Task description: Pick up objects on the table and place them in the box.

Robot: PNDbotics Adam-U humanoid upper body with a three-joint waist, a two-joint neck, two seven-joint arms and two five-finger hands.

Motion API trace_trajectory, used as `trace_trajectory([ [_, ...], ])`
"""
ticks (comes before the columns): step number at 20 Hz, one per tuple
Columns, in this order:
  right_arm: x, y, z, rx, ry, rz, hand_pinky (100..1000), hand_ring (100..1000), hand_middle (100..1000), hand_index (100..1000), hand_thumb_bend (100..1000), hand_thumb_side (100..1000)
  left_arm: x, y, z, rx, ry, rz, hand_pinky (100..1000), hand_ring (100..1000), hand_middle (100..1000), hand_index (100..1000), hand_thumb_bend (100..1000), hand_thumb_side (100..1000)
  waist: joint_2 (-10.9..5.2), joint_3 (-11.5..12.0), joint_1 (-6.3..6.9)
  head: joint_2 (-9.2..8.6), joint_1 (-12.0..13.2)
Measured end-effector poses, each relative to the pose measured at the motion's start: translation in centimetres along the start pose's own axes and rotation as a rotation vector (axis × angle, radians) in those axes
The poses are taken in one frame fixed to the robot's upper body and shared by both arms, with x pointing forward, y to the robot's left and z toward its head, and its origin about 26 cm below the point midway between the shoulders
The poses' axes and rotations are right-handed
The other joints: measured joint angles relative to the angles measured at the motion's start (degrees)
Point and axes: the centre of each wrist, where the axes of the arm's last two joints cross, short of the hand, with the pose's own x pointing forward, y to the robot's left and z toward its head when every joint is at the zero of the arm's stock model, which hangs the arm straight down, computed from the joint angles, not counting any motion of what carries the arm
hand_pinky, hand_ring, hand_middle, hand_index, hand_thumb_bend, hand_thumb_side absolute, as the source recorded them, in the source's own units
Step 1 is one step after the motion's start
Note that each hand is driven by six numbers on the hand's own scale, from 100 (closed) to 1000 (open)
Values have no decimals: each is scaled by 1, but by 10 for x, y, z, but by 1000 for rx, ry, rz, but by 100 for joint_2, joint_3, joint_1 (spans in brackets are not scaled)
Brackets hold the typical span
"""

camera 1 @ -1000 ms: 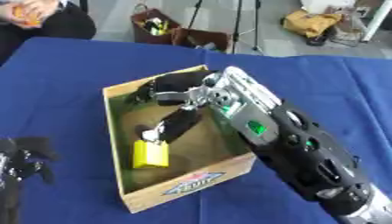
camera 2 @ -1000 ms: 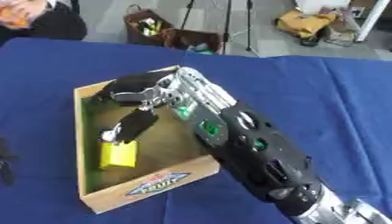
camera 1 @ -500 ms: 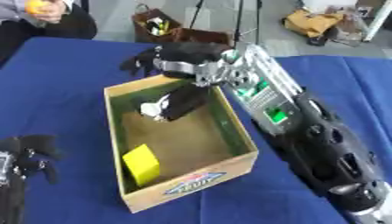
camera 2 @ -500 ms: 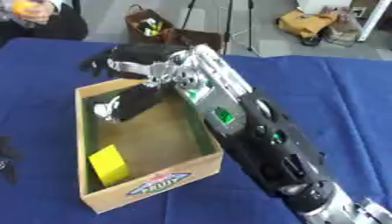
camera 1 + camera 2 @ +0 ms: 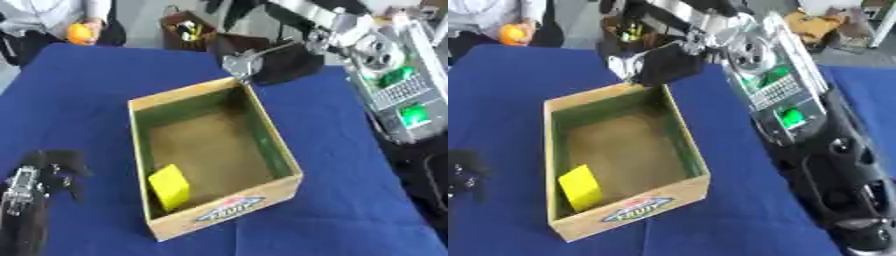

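An open wooden box stands in the middle of the blue table. A yellow block lies inside it, against the near left corner. My right arm reaches in from the right, high above the box's far edge. Its hand sits at the top of the view, partly cut off. A black piece with a silvery end hangs below that hand, just beyond the box's far corner; it is a finger of that hand. My left hand rests open at the lower left, away from the box.
A person at the far left edge holds an orange round thing. A dark bag with small things in it stands behind the table. Blue cloth lies bare on the left and at the right of the box.
My right hand has lifted out of the box and drawn back over its far edge. The yellow block stays behind in the box. The left hand has not moved.
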Motion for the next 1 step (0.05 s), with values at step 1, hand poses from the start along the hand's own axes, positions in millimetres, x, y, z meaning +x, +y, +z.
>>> trace_trajectory([
  [1,1,-4,6,-27,8,5,663,600,693,816,100,198,0,0,1,0,2,0,266,510,467,638,100,991,0,-16,6,12,9],
])
